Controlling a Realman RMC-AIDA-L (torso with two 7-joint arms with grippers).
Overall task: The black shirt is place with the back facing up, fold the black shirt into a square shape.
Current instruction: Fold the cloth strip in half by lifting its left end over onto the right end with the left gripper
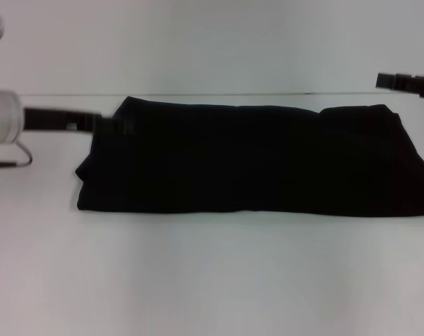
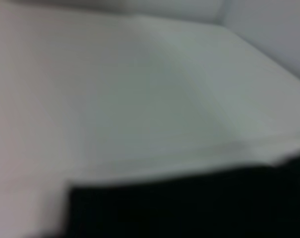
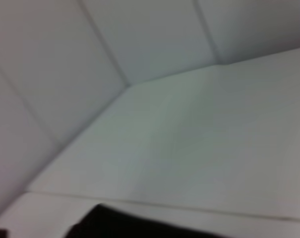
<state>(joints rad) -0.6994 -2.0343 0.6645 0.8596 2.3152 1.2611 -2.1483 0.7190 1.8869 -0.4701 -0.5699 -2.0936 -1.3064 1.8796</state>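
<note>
The black shirt [image 1: 254, 159], a large soft black cloth garment, lies flat on the plain white table [image 1: 212, 280] as a long horizontal band, already doubled over lengthwise. Its near edge runs straight; its far edge rises slightly at both ends. The right end is cut off by the head view's border, so its outline there cannot be checked. No lettering, neckline or sleeve can be made out: the cloth reads as one dark mass with faint creases only.

The left gripper [image 1: 108, 124], a rigid black tool on a white arm segment with a green light, reaches in from the left to the shirt's far left corner. Black on black, its tips merge with the cloth; whether the fingers are spread, closed or pinching fabric cannot be told. A thin dark cable [image 1: 15, 159] hangs below the arm.

The right gripper [image 1: 408, 82] shows only as a dark bar at the right border, beyond the shirt's far right corner and apart from it. Its fingertips are in frame; their state cannot be told.

Both wrist views are blurred. Each shows white table and a dark patch of shirt [image 2: 189, 208] [image 3: 125, 225] at one border.
</note>
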